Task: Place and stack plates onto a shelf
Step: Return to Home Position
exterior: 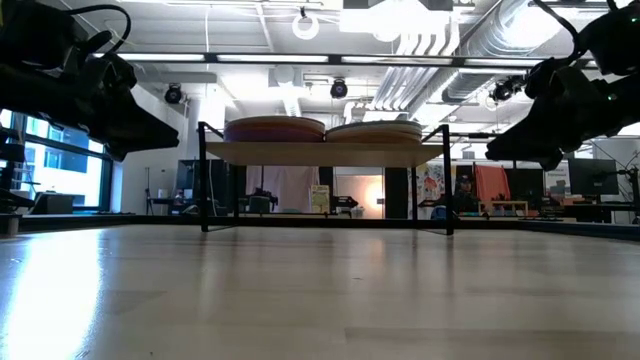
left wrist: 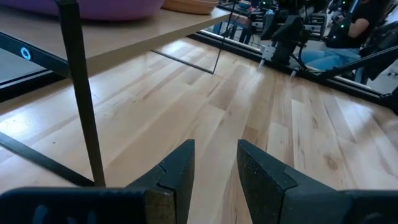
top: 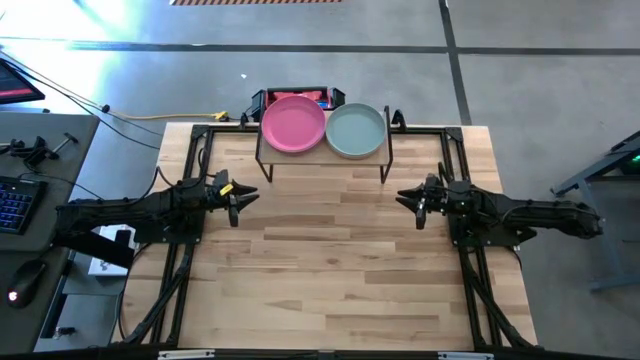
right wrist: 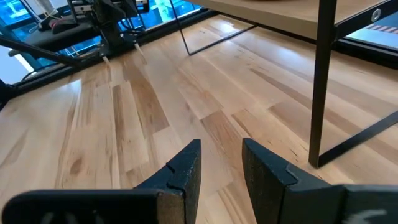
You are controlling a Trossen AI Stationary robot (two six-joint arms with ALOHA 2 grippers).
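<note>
Two stacks of plates rest side by side on the shelf (top: 325, 157) at the table's far edge: one topped by a pink plate (top: 293, 124), the other by a grey-green plate (top: 355, 131). The low view shows both stacks (exterior: 275, 128) (exterior: 375, 131) on the shelf's wooden top (exterior: 325, 152). In the left wrist view a purple plate (left wrist: 106, 7) lies at the bottom of the nearer stack. My left gripper (top: 240, 203) (left wrist: 216, 146) hovers near the shelf's left legs, open and empty. My right gripper (top: 412, 205) (right wrist: 221, 144) hovers near the right legs, also open and empty.
The shelf's black legs (left wrist: 81, 93) (right wrist: 323, 81) stand just ahead of each gripper. A red-and-black box (top: 300, 97) sits behind the shelf. Bare wooden tabletop (top: 330, 270) stretches between the arms and toward the near edge. A desk with a keyboard (top: 12, 200) lies beyond the table's left side.
</note>
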